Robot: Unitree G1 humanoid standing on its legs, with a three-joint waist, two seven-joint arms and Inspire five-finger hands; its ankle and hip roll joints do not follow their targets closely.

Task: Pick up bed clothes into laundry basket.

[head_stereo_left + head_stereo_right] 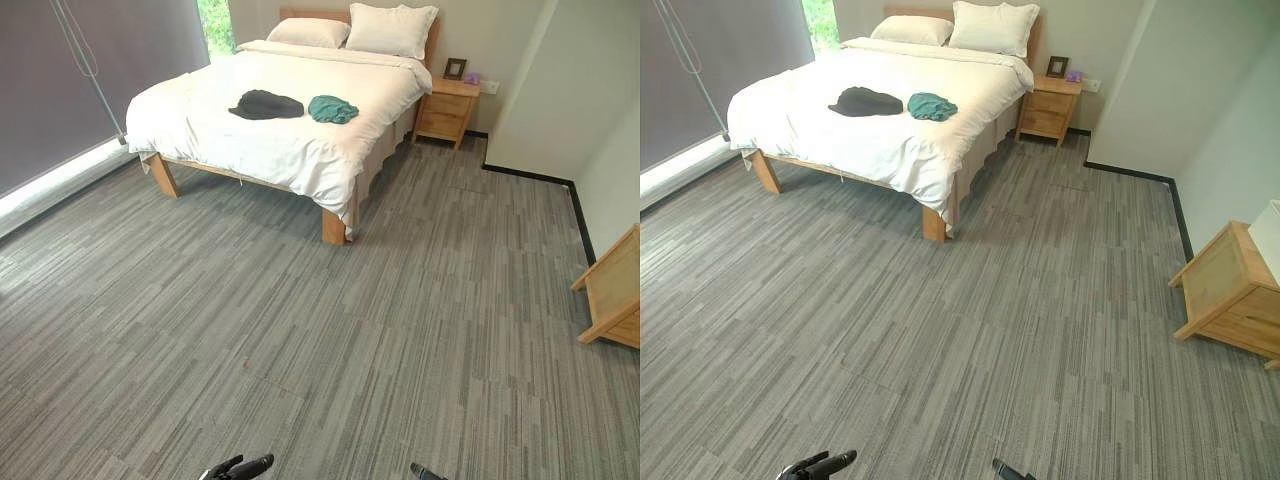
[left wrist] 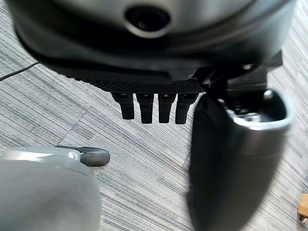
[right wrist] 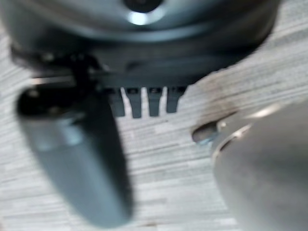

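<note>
Two garments lie on the white-covered bed (image 1: 300,150), well apart from the robot at about 11 o'clock across the grey floor (image 1: 300,340): a dark garment (image 1: 266,104) spread low and flat, and just beside it, toward 3 o'clock from it, a teal garment (image 1: 332,109) bunched into a small mound. Both look like light, soft, limp cloth that would sag and trail when lifted, not slippery or fragile; a pinch into a raised fold should serve, the teal one at the top of its heap, the dark one at its humped middle, taking care not to gather the bedcover with it. The left hand (image 2: 154,106) hangs over the floor with fingers straight and relaxed, holding nothing; the right hand (image 3: 144,101) likewise hangs released and empty above the floor. Two pillows (image 1: 390,28) sit at the head of the bed, a wooden nightstand (image 1: 446,108) beside it at 1 o'clock, and a wooden cabinet (image 1: 1230,290) at 3 o'clock
</note>
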